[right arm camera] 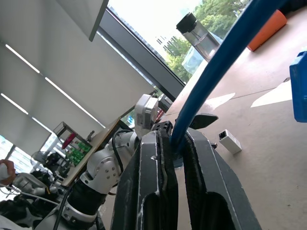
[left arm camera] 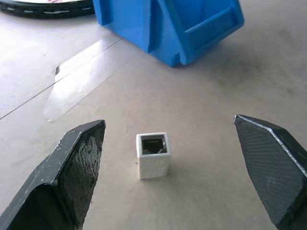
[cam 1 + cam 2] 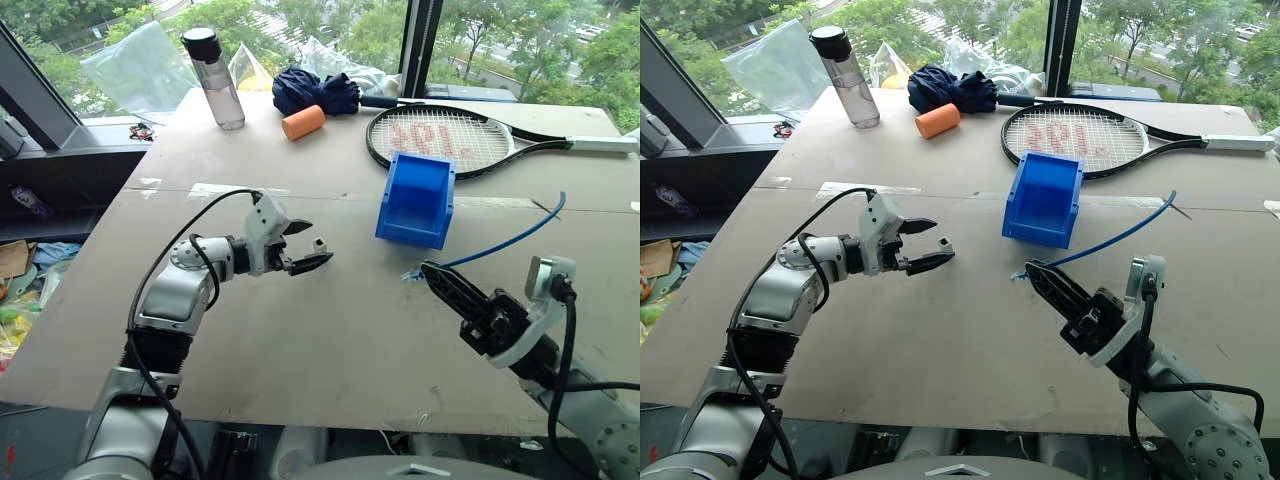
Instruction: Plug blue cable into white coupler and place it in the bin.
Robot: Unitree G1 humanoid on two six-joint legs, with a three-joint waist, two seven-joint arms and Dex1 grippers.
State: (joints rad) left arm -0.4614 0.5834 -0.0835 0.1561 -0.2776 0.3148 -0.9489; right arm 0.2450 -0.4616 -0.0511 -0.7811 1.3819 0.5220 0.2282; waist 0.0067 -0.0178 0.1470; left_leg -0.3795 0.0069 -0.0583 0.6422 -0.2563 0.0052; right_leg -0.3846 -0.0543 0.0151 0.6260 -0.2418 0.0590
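Red lettering on racket strings cannot be read.

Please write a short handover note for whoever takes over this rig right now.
Left gripper: open, nothing held; the white coupler lies on the table between its fingers.
Right gripper: shut on the blue cable, plug end near its tips, the rest trailing up behind.
The bin stands on the table beyond both grippers, in front of the tennis racket; neither part is in it.
Done: cable picked up.
Left: grasp the coupler, plug the cable in, place it in the bin.
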